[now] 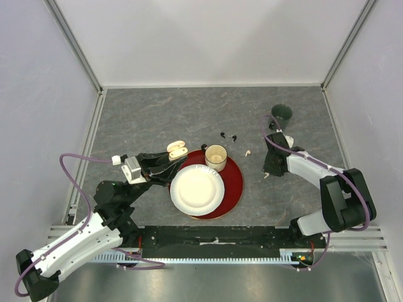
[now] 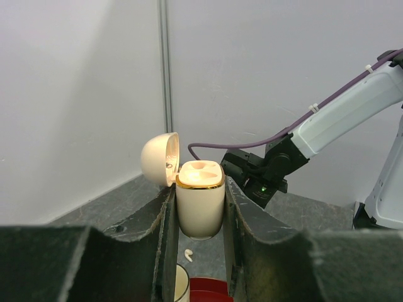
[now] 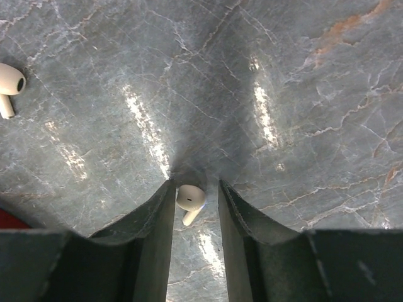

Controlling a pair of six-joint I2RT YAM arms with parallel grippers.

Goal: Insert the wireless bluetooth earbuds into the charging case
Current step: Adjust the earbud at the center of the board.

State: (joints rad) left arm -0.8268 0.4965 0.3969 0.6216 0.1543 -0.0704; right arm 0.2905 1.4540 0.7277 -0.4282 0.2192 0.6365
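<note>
Nearest, the left gripper [image 2: 199, 211] is clamped tight on the cream charging case [image 2: 200, 201]. It holds the case upright by its gold-rimmed body, lid swung open, just beside the red tray [image 1: 234, 182] that carries a white paper plate [image 1: 196, 189] and a cream mug [image 1: 215, 157]. Across the table [image 3: 283, 94], the right gripper [image 3: 192, 211] stands narrowly parted, straddling one white earbud [image 3: 189, 198] lying flat, with a sliver of table showing beside it. A second white earbud [image 1: 247, 153] lies apart. Farther still are the two black earbuds [image 1: 228, 135]
</note>
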